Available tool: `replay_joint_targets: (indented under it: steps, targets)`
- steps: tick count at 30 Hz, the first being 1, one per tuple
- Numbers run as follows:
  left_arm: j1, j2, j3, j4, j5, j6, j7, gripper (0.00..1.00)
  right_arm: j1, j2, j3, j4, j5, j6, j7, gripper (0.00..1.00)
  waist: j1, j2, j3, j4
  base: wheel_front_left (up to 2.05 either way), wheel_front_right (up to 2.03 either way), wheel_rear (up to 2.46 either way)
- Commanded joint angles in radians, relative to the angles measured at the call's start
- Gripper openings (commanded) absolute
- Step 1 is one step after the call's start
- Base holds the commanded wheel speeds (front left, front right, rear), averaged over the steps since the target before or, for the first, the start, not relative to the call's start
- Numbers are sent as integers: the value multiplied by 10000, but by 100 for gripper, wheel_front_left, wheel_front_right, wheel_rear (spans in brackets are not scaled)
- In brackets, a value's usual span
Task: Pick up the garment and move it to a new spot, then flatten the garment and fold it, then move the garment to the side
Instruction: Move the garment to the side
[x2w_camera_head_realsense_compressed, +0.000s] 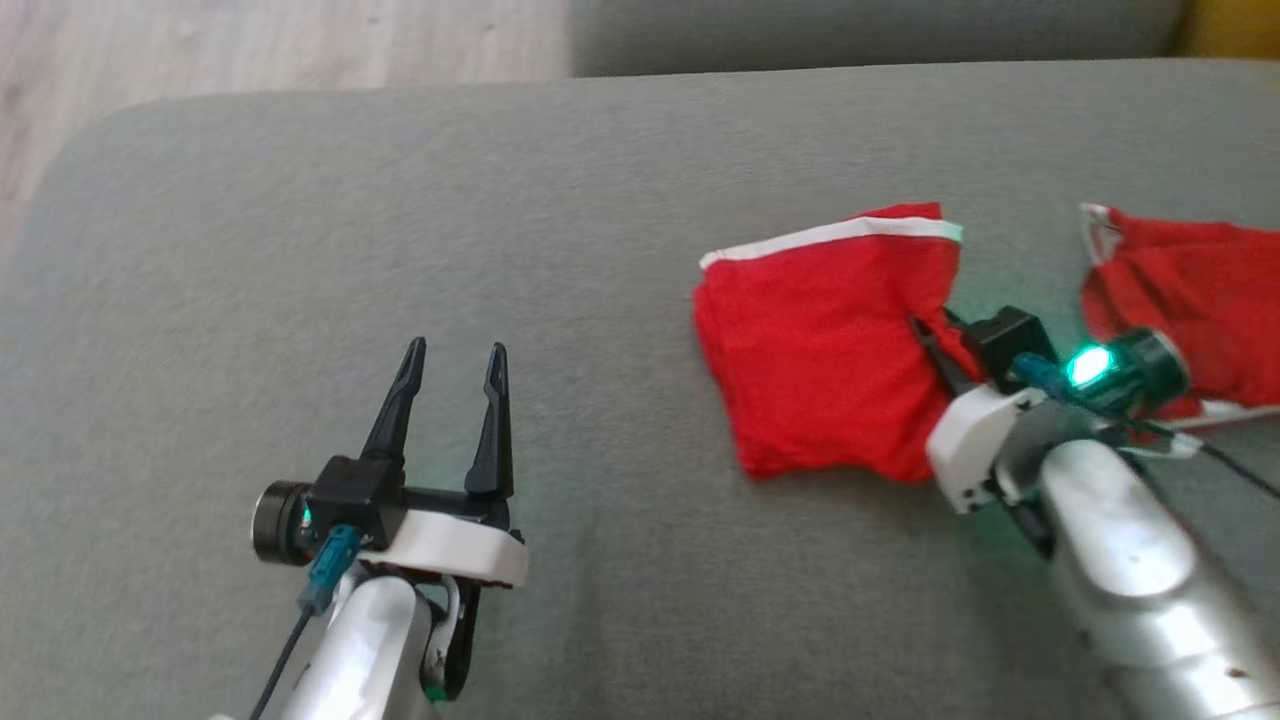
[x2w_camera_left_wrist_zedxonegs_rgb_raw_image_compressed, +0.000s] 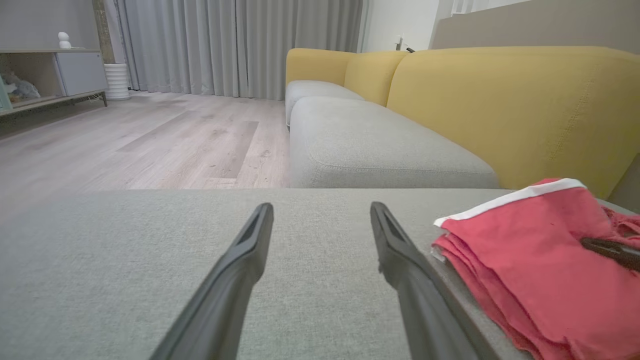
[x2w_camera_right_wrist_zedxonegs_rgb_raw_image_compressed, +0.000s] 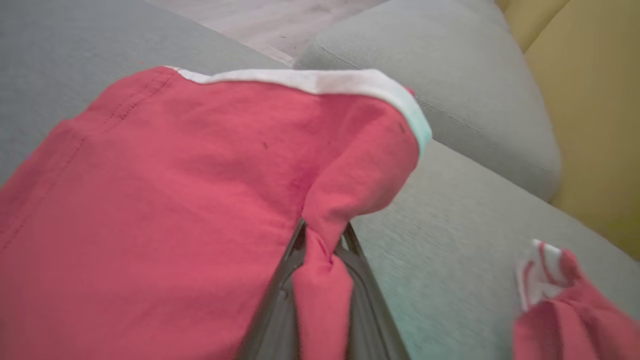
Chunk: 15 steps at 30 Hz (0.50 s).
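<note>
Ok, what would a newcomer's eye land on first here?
The red garment with white trim, lying right of centre on the grey cushion, with the right gripper shut on a pinch of its cloth. Next, the left gripper, open and apart from the garment, over bare cushion at the lower left.

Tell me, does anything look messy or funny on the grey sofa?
Yes. The red cloth garment with white trim lies folded fairly neatly on the grey fabric cushion, but the right claw pinches a bunched fold, and another red part sprawls off to its right.
</note>
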Motion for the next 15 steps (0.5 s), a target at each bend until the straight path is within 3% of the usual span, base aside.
replay_joint_targets:
  steps: [1, 8, 15]
  targets:
    - [-160, 84, 340, -346, -16, 5, -82, 100, -44, -202, 223, -427, 63, -7, 47, 0, 1, 0, -116, -289, 0, 0, 0]
    - [-310, 84, 391, -511, -93, -10, -82, 100, 35, -2637, 776, -1946, 816, -7, 987, 0, 1, 0, 287, -812, 0, 0, 0]
    - [-707, 84, 438, -590, -58, -113, -82, 100, -219, -4929, 634, -3208, 1352, -7, 1888, 0, 1, 0, 1291, -976, 0, 0, 0]
